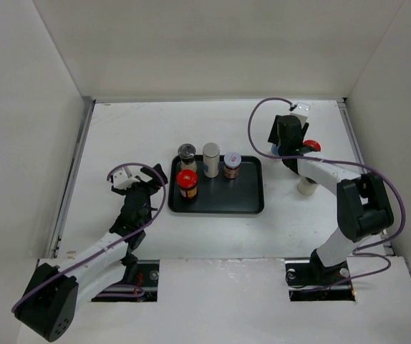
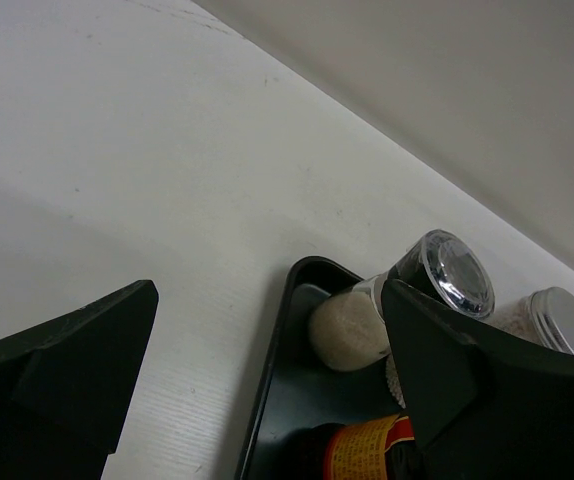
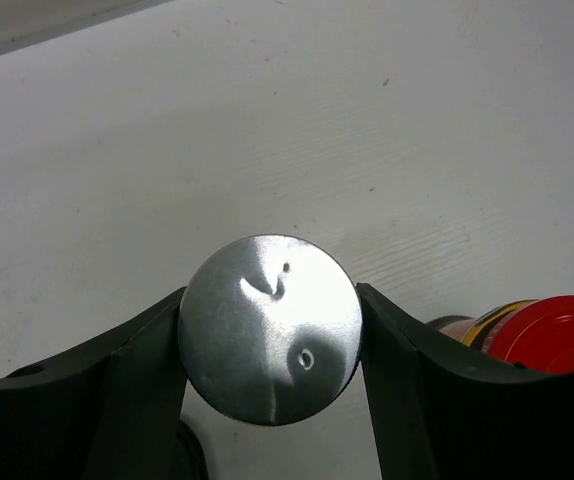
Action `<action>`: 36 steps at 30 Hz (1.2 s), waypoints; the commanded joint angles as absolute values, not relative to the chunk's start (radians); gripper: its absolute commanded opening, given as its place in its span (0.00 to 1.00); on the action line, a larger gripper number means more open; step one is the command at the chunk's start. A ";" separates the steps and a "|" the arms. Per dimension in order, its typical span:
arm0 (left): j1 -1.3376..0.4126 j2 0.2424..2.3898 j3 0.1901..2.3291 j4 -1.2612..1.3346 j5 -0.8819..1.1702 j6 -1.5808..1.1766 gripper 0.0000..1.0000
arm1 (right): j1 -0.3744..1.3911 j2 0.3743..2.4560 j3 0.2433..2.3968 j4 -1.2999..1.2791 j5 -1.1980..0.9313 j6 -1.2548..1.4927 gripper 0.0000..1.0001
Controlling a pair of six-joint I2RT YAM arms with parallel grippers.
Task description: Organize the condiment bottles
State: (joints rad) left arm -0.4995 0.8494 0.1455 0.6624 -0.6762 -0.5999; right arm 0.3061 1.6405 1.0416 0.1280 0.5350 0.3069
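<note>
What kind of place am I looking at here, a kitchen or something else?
Most likely a robot test booth, not a kitchen: plain white walls box in a white table, two robot arms are bolted at its near edge, and spice jars stand on a black tray.

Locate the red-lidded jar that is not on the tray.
In the top view the red-lidded jar stands on the table right of the black tray, beside a silver-capped jar in the right wrist view.
</note>
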 commanded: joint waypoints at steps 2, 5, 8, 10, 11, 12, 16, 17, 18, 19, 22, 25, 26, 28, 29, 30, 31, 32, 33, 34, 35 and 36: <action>-0.504 0.844 0.146 0.716 -0.667 -0.611 0.97 | 0.333 1.516 1.026 0.241 0.597 0.282 0.53; -0.496 0.859 0.147 0.716 -0.667 -0.611 0.97 | 0.383 1.441 0.993 0.250 0.617 0.264 0.52; -0.504 0.856 0.150 0.716 -0.664 -0.611 0.97 | 0.456 1.373 0.941 0.259 0.614 0.267 0.51; -0.499 0.857 0.149 0.716 -0.670 -0.611 0.97 | 0.511 1.348 0.916 0.261 0.614 0.268 0.51; -0.495 0.859 0.149 0.716 -0.664 -0.611 0.97 | 0.536 1.345 0.907 0.262 0.612 0.270 0.52; -0.495 0.859 0.149 0.716 -0.664 -0.612 0.97 | 0.557 1.347 0.902 0.264 0.611 0.270 0.52; -0.502 0.861 0.149 0.718 -0.676 -0.612 0.97 | 0.619 1.384 0.896 0.285 0.604 0.284 0.52; -0.498 0.865 0.149 0.718 -0.675 -0.612 0.97 | 0.630 1.397 0.896 0.293 0.601 0.287 0.52; -0.498 0.864 0.149 0.718 -0.672 -0.612 0.97 | 0.633 1.414 0.899 0.299 0.601 0.287 0.53; -0.498 0.856 0.147 0.716 -0.670 -0.612 0.97 | 0.636 1.428 0.900 0.301 0.600 0.287 0.53; -0.499 0.842 0.143 0.715 -0.676 -0.612 0.98 | 0.640 1.460 0.890 0.310 0.601 0.301 0.54; -0.493 0.838 0.143 0.709 -0.669 -0.612 0.98 | 0.640 1.485 0.881 0.314 0.601 0.308 0.55; -0.498 0.835 0.143 0.709 -0.669 -0.612 0.98 | 0.640 1.491 0.879 0.314 0.600 0.310 0.56; -0.501 0.833 0.143 0.710 -0.675 -0.612 0.98 | 0.642 1.490 0.868 0.314 0.604 0.317 0.64; -0.498 0.841 0.143 0.713 -0.673 -0.612 0.98 | 0.642 1.485 0.865 0.314 0.604 0.322 0.71; -0.496 0.845 0.144 0.712 -0.670 -0.612 0.98 | 0.642 1.480 0.864 0.313 0.604 0.324 0.76; -0.496 0.847 0.146 0.709 -0.667 -0.612 0.98 | 0.642 1.473 0.865 0.305 0.609 0.322 0.80; -0.501 0.847 0.149 0.709 -0.667 -0.612 0.99 | 0.642 1.456 0.864 0.302 0.617 0.319 0.84; -0.505 0.847 0.149 0.710 -0.673 -0.612 0.99 | 0.642 1.430 0.858 0.298 0.627 0.324 0.87; -0.505 0.847 0.149 0.713 -0.675 -0.612 0.99 | 0.640 1.399 0.851 0.293 0.633 0.325 0.89; -0.505 0.848 0.149 0.713 -0.675 -0.612 0.99 | 0.631 1.370 0.848 0.287 0.637 0.325 0.90; -0.504 0.850 0.149 0.712 -0.673 -0.612 0.99 | 0.622 1.341 0.845 0.276 0.643 0.325 0.91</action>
